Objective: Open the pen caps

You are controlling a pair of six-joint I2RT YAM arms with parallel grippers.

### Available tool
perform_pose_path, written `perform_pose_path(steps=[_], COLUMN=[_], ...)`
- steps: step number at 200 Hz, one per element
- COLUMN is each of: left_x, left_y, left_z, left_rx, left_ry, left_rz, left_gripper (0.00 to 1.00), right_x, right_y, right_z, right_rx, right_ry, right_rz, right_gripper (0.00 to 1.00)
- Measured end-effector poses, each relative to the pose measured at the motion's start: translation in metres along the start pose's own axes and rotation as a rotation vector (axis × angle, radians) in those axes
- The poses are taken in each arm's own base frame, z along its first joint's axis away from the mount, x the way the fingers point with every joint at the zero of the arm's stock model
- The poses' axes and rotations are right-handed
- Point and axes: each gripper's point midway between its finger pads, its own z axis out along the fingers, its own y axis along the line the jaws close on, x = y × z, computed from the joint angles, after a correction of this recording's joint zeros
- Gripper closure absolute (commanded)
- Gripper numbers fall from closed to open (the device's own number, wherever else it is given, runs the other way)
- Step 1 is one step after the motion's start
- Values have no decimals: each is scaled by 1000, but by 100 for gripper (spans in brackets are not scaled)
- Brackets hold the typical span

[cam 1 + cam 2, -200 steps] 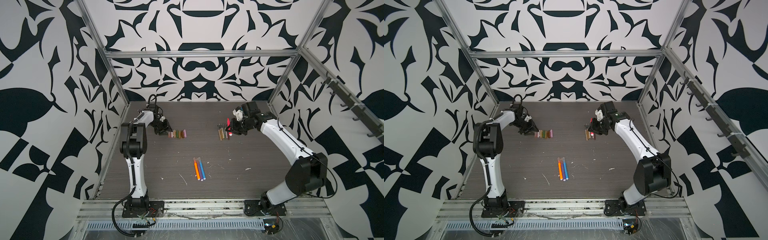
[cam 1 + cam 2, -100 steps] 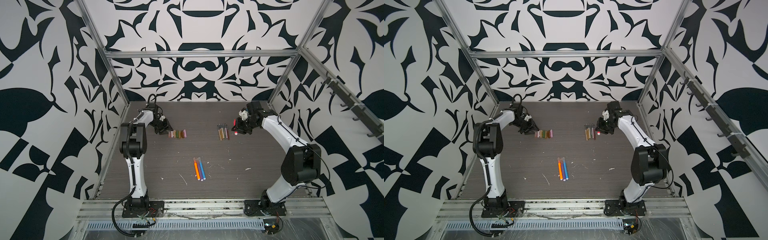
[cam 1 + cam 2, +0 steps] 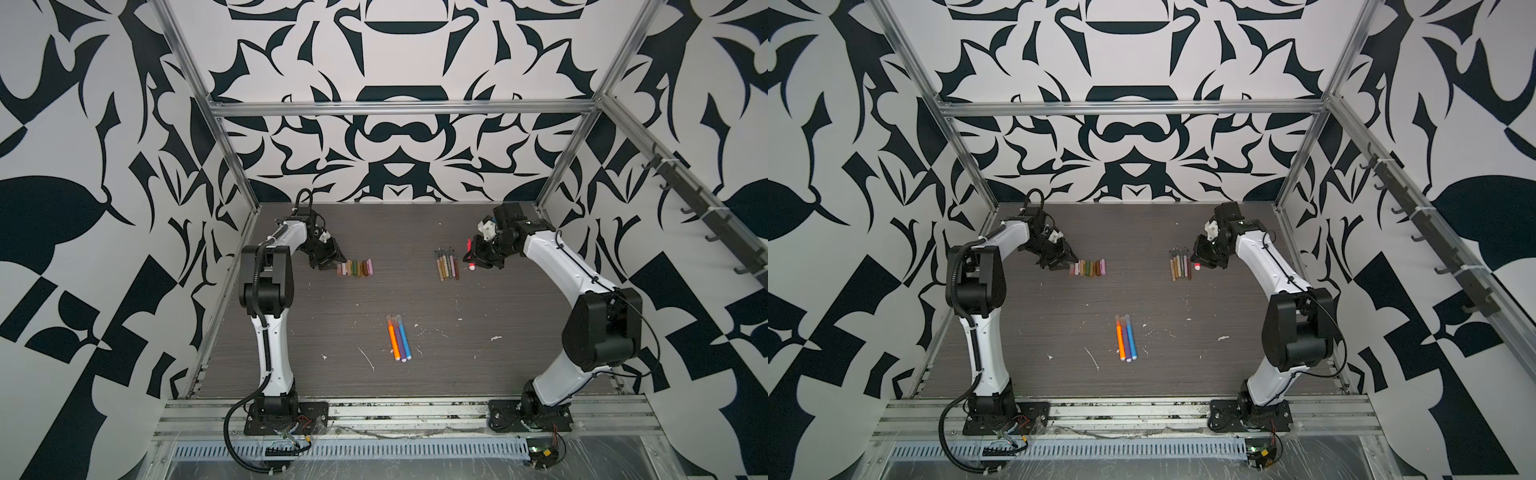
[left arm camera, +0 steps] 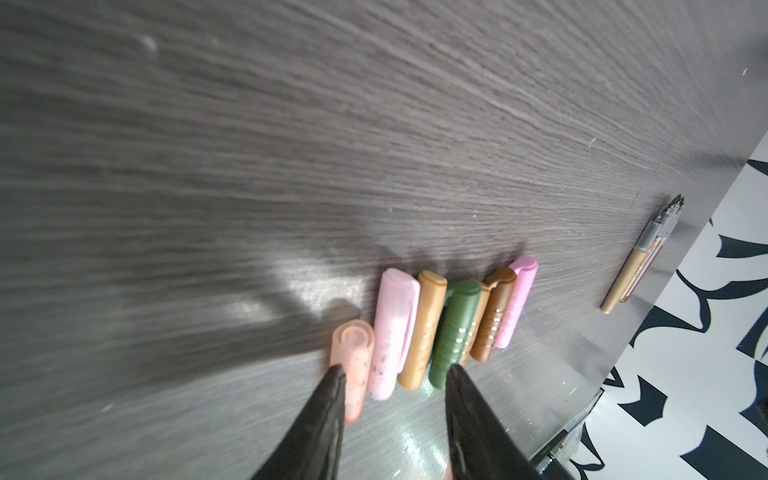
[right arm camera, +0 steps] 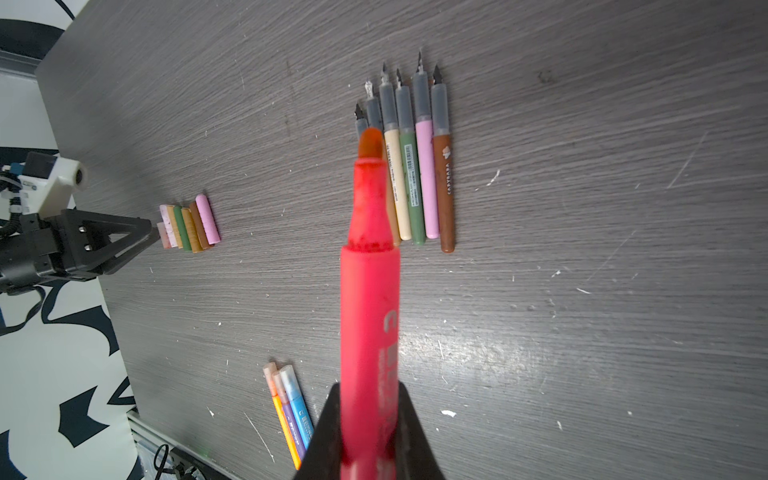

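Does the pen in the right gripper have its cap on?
No: the red pen in the right gripper shows its bare felt tip in the wrist view.

Caps rear left, uncapped pens rear right, capped pens front centre.

Table: pen caps, thin pens, three markers.

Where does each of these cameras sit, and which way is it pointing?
Top views: high above the arms' bases, looking down on the table; both arms show whole, left tool by the caps, right tool beside the thin pens.
Left wrist: on the left arm, looking past the open left tool at the caps.
Right wrist: on the right arm, looking along the red pen the right tool grips, over the thin pens.
Shared: every view shows the caps and thin pens.
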Motion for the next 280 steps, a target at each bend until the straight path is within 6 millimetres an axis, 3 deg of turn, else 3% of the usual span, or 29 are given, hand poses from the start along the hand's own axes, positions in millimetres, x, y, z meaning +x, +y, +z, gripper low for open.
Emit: perform_pose_path(steps=[162, 247, 280], left_x=[3, 5, 5], left_y=[2, 5, 3], left_z=[4, 6, 1], left_rx=[2, -2, -10], left_ry=[13, 23, 12], left_rz=[-14, -20, -16], left_gripper=[57, 57, 56], right_x=[-1, -13, -15], right_y=[-4, -32, -50], right_z=[1, 28, 47], right_rx=[5, 54, 74], right_ry=[3, 66, 112], right_rz=[-23, -27, -41], right_gripper=[100, 100, 100])
